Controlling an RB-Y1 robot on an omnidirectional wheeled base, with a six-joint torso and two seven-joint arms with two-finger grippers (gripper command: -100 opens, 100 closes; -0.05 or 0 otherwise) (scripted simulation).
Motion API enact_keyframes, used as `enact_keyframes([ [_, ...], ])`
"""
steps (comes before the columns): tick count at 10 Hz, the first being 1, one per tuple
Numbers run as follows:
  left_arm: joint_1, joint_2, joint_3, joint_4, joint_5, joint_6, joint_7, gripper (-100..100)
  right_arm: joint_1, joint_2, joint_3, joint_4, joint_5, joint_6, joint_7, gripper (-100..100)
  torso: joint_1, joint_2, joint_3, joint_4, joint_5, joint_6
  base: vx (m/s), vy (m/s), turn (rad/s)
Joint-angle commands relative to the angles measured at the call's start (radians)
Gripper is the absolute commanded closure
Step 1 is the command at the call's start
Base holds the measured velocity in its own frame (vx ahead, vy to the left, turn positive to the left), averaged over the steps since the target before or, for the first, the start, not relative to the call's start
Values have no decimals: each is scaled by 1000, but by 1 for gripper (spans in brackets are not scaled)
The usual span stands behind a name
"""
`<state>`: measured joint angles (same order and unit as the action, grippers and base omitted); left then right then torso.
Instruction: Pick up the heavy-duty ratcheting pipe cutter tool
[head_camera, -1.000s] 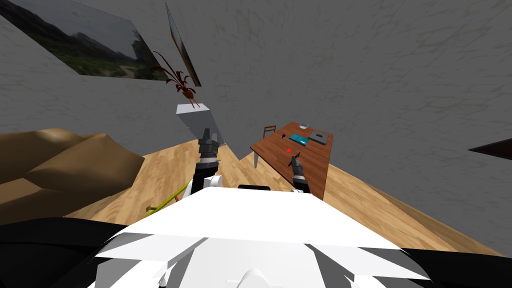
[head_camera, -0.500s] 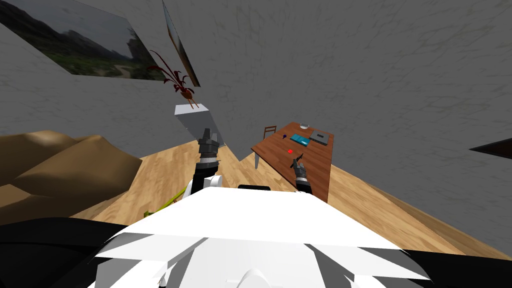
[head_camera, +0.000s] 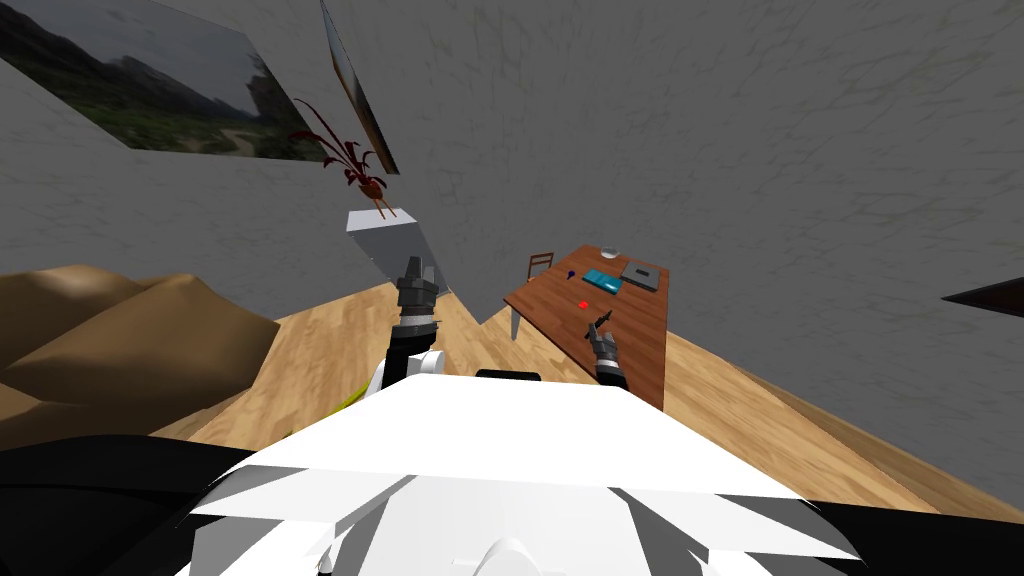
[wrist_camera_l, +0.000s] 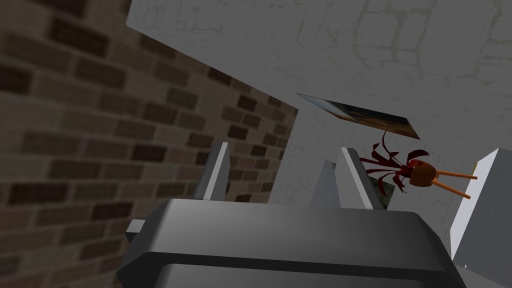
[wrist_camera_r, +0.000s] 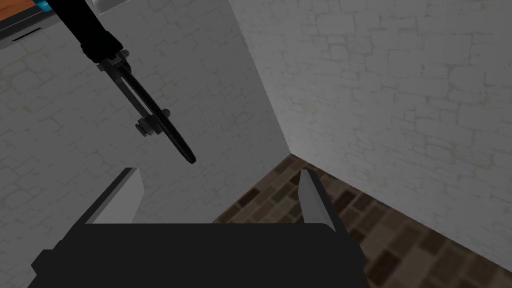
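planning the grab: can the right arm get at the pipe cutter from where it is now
Probably yes: the right gripper is open and the pipe cutter is just ahead with nothing in between. It sits off to one finger's side, so the hand likely needs a small shift first.

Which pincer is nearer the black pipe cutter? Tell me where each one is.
Right. The right pincer, open, sits just short of the pipe cutter, not touching it. The left pincer is held up off to the left, away from the table.
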<state>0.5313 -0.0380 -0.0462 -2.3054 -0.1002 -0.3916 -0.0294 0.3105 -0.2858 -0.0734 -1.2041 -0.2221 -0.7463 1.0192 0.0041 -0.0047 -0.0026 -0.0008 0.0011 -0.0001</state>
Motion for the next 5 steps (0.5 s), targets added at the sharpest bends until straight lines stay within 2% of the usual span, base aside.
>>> enact_keyframes([
  [1,0,0,0,0,0,0,0,0,-15,-7,-8,50,-3,-16,43,-100,0,0,0,0,0,0,65,59,-21],
  [2,0,0,0,0,0,0,0,0,-15,-7,-8,72,-3,-16,43,-100,-1,0,0,0,0,0,26,23,1],
  [3,0,0,0,0,0,0,0,0,-34,-21,-25,98,-10,-30,89,-100,-3,2,1,0,0,0,50,38,-24],
  [4,0,0,0,0,0,0,0,0,-34,-21,-25,132,-10,-30,96,-100,-2,1,1,0,0,0,64,47,-21],
  [5,0,0,0,0,0,0,0,0,-52,-34,-44,163,-17,-43,132,-100,-2,1,0,0,0,0,68,87,-30],
])
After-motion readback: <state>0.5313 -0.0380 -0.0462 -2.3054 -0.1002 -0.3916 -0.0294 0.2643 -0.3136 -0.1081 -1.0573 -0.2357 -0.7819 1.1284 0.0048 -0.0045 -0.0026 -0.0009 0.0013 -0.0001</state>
